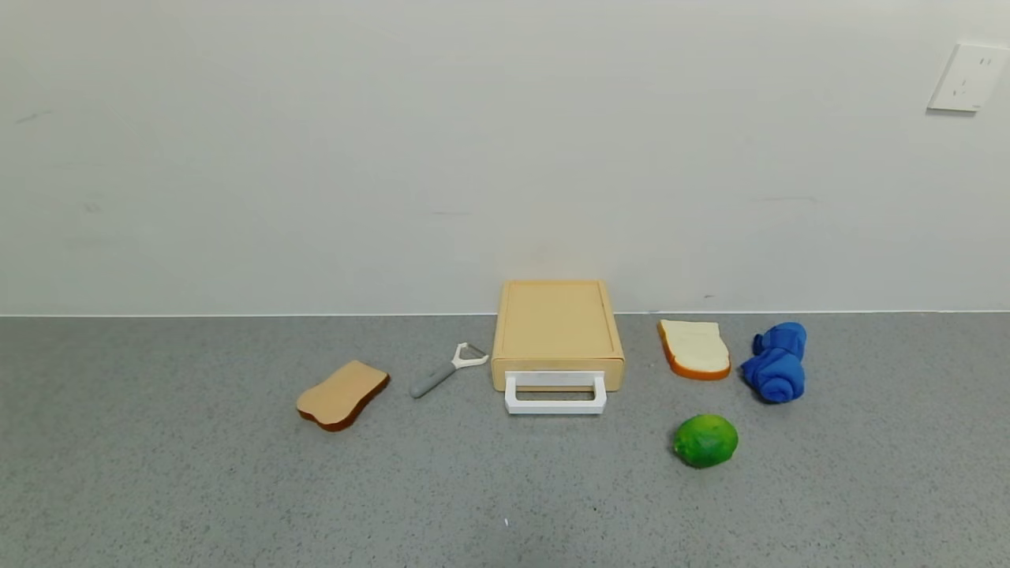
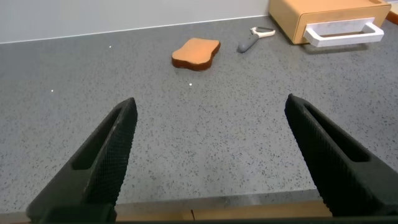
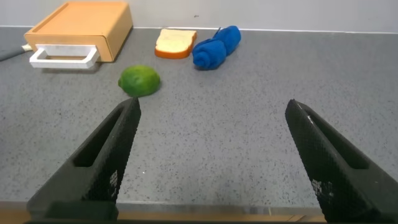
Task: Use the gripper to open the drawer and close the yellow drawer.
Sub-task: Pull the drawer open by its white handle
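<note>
Nearest the head camera is bare grey bench (image 1: pixel 237 505); neither arm shows in that view. Each wrist view shows its own tool low in the frame near the bench's front edge: the left tool (image 2: pixel 211 155) and the right tool (image 3: pixel 211 155) both stand wide open, fingers far apart, holding nothing.

Centre of the head frame, against the wall, sits the yellow drawer (image 1: pixel 557 325), its tray apparently pushed fully in and its white loop handle (image 1: pixel 555 394) jutting toward the robot. Left of it lie a peeler (image 1: pixel 442 372) and a tan bread slice (image 1: pixel 342 394); to the right, a white bread slice (image 1: pixel 694 349), a rolled blue cloth (image 1: pixel 777 363) and a green lime (image 1: pixel 705 440).

Judging from this, the task has not begun: the opening step is in hand, with no approach made. The next move calls for one tool to travel forward to the handle, straddle its front bar, clamp, then pull straight back. The lime lies close to the right arm's likely path.
</note>
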`<state>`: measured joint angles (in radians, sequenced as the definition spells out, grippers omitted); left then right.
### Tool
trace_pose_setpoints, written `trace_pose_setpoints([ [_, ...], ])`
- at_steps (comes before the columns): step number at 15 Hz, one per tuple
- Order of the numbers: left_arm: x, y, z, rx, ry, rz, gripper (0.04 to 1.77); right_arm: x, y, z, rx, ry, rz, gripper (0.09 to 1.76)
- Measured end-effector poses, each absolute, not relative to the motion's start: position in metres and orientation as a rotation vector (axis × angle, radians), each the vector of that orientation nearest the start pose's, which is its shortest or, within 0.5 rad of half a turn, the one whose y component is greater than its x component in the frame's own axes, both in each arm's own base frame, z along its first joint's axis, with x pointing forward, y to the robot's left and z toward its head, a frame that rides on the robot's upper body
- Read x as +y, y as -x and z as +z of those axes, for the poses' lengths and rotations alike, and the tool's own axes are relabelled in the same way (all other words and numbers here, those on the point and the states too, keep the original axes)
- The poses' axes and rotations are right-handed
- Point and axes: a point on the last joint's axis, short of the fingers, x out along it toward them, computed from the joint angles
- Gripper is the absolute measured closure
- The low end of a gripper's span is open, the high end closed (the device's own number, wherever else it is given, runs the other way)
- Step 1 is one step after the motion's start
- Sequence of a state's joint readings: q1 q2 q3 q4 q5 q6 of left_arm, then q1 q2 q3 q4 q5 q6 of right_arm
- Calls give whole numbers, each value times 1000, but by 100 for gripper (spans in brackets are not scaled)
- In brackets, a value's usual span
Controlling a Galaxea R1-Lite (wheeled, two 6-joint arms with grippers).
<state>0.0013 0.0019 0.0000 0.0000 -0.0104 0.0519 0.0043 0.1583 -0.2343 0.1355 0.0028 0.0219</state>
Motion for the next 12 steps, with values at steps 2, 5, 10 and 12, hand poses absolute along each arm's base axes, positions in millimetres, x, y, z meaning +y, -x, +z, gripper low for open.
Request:
trace_pose_setpoints([
  [2, 0, 23, 76, 2, -52, -9, 9, 0, 13, 151, 125, -21, 7, 14],
  [5, 0, 23, 76, 1, -52, -10, 9, 0, -18, 195, 205, -20, 13, 14],
  [10, 0, 23, 76, 2, -52, -10, 9, 5, -98, 250, 356, -16, 56, 14],
  [12, 0, 23, 76, 2, -52, -9, 9, 11, -140, 262, 416, -9, 85, 14],
])
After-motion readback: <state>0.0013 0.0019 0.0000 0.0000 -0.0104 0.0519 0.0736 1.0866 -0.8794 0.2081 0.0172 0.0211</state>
